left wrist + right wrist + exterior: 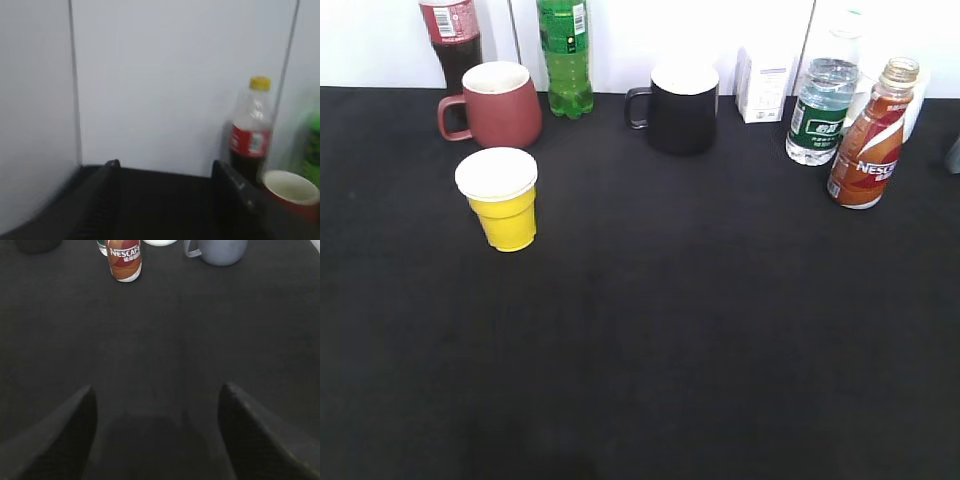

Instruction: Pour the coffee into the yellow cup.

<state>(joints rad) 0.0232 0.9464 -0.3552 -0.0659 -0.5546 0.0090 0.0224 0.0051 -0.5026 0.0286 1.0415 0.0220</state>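
Exterior view shows the yellow cup (500, 200) upright at the back left of the black table (670, 330), just in front of a dark red mug (495, 103). Far right stands the coffee (868, 140), cap off, with a green-labelled water bottle (818, 110) close on its left and a black mug (678, 105) further left. Neither arm appears there. Each wrist view shows the left gripper (165, 200) part open and right gripper (157, 435) spread wide, holding nothing.
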